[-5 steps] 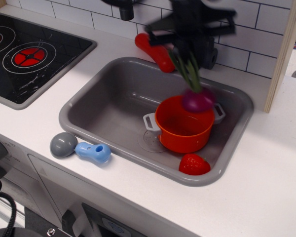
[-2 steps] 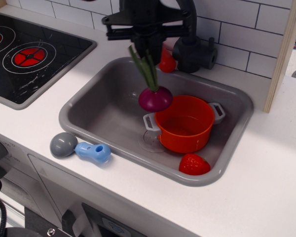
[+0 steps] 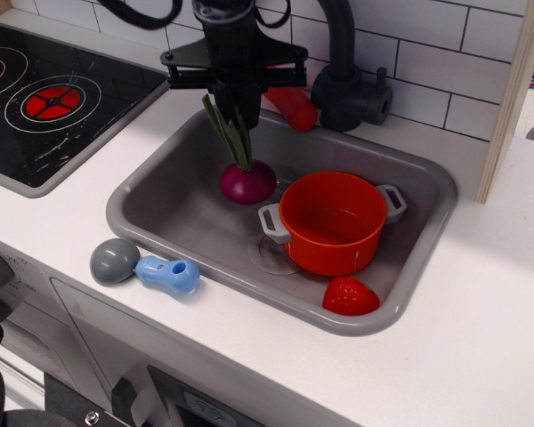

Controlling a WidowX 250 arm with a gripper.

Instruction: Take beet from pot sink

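Note:
My black gripper point(image 3: 229, 100) hangs over the back left of the grey sink point(image 3: 151, 209) and is shut on the green stalks of the beet point(image 3: 247, 181). The dark purple bulb hangs below the fingers, left of the pot and outside it, low over the sink floor; I cannot tell whether it touches. The orange pot point(image 3: 332, 222) with white-grey handles stands upright in the right half of the sink, and nothing shows inside it.
A red strawberry point(image 3: 349, 296) lies in the sink's front right corner. A red cylinder point(image 3: 293, 106) lies behind the sink by the black faucet point(image 3: 347, 84). A grey-and-blue toy point(image 3: 142, 267) sits on the counter front left. The black stove point(image 3: 53, 98) is at left.
The gripper has carried the beet from above the pot to the left and down, so the bulb now hangs beside the pot, lower in the sink.

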